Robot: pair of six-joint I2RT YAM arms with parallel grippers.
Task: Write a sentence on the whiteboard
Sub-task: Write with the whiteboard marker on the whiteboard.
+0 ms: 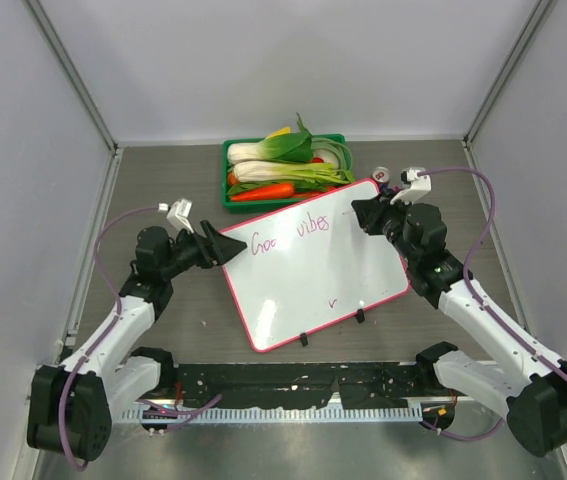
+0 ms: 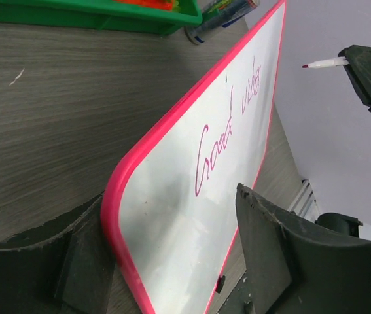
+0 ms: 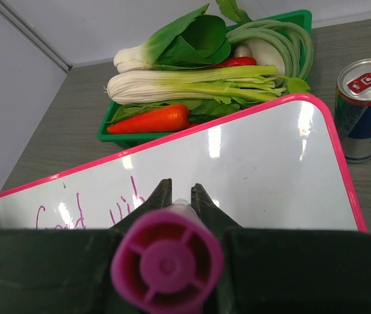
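Note:
The whiteboard (image 1: 313, 270) with its pink frame lies tilted at the table's middle. On it stands the sentence (image 1: 288, 235) in magenta, reading "Good vibes"; a small tick (image 1: 333, 299) sits lower down. My left gripper (image 1: 225, 248) is open, its jaws straddling the board's left corner (image 2: 116, 196); one finger (image 2: 74, 261) is under the frame and the other (image 2: 283, 248) stands off the white face. My right gripper (image 1: 358, 212) is shut on a magenta marker (image 3: 167, 261), above the board's far edge. The marker's tip (image 2: 316, 64) is in the air, off the board.
A green tray (image 1: 231, 150) of vegetables stands just behind the board. A drinks can (image 1: 383, 175) stands next to the board's far right corner (image 3: 365, 108). Two black clips (image 1: 304, 338) sit on the board's near edge. Grey walls close in both sides.

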